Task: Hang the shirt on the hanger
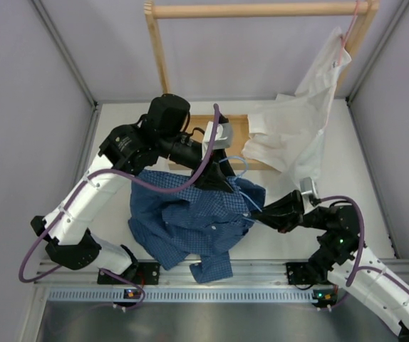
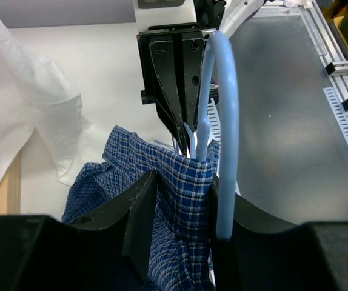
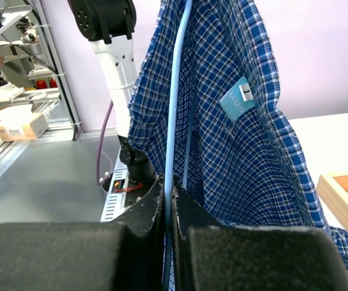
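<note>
Around thin hanger (image 2: 227, 121), seemingly, checked shirt (image 2: 186, 188)

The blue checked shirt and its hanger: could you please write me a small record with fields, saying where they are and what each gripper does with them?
shirt: blue check, held up above the table between the arms
hanger: light blue wire, against the shirt's inner side near the label
right gripper: shut on the hanger wire
left gripper: jaws either side of shirt fabric and hanger wire; firm grip unclear
white shirt: hanging from the wooden rack, far right
</note>
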Controlling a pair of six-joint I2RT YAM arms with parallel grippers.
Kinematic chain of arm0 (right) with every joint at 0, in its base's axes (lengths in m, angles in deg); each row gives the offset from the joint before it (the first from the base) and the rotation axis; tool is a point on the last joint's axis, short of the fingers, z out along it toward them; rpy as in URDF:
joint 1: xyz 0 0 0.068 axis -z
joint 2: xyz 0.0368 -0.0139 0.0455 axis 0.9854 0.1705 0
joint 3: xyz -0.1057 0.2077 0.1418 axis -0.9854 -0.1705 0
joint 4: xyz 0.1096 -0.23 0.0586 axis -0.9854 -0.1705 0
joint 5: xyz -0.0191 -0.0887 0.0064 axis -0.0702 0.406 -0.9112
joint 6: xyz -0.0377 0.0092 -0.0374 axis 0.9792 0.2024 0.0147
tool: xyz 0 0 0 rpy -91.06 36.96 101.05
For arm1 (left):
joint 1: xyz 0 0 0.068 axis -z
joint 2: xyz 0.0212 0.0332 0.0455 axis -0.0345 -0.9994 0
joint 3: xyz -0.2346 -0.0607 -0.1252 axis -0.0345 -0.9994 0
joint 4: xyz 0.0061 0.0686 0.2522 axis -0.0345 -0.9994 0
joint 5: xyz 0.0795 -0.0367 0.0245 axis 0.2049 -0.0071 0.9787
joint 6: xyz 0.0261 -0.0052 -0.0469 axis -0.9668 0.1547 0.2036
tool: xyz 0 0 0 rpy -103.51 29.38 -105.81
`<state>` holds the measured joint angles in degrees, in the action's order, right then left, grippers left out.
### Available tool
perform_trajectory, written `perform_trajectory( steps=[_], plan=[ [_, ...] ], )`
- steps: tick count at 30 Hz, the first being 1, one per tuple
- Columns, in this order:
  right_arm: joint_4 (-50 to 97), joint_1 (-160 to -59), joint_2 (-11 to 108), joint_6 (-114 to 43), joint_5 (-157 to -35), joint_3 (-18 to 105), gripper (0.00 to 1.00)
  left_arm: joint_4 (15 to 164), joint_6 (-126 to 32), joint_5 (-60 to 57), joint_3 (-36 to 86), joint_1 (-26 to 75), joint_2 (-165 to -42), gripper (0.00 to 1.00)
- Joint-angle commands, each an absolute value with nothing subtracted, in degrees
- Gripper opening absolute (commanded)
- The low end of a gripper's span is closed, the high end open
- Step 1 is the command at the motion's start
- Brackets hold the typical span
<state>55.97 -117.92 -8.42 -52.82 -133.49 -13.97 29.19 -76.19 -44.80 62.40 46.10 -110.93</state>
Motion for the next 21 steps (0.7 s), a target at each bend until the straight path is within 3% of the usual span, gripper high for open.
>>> perform_trajectory(
  steps=[1, 4, 6, 9, 10, 12, 17, 19, 20, 21],
  plan=[
    [58.9, -118.59, -8.42, -49.73, -134.97, -9.05, 0.0, 29.48, -77.63, -48.75, 61.82, 46.01, -109.8, 0.42],
    [59.15, -118.59, -7.89, -49.73, -135.24, -8.79, 0.0, 29.57, -79.21, -52.17, 61.82, 46.1, -109.36, 0.34],
    [59.59, -118.59, -7.54, -50.08, -135.5, -8.79, 0.0, 29.48, -80.09, -53.85, 61.91, 46.1, -109.09, 0.34],
    [60.38, -118.68, -6.93, -50.43, -135.85, -8.87, 0.0, 29.57, -80.18, -56.14, 62.26, 46.1, -109.27, 0.46],
    [60.65, -118.68, -6.84, -50.6, -135.94, -8.88, 0.0, 29.4, -80.18, -56.58, 62.17, 46.1, -109.35, 0.46],
    [61.18, -118.59, -6.66, -50.87, -136.12, -8.96, 0.0, 29.4, -80.18, -56.58, 62.0, 46.1, -109.44, 0.35],
    [61.44, -118.59, -6.49, -51.13, -136.03, -8.79, 0.0, 29.4, -80.09, -56.32, 61.56, 46.19, -109.97, 0.32],
    [61.09, -118.68, -6.22, -51.04, -135.68, -8.79, 0.0, 29.31, -80.27, -56.14, 61.64, 46.19, -110.23, 0.19],
    [61.09, -118.6, -6.4, -51.04, -135.68, -8.87, 0.0, 29.39, -80.36, -55.79, 61.65, 46.19, -110.23, 0.01],
    [61.09, -118.68, -6.48, -50.96, -135.5, -8.88, 0.0, 29.48, -80.36, -55.53, 61.65, 46.19, -110.32, 0.0]
  ],
)
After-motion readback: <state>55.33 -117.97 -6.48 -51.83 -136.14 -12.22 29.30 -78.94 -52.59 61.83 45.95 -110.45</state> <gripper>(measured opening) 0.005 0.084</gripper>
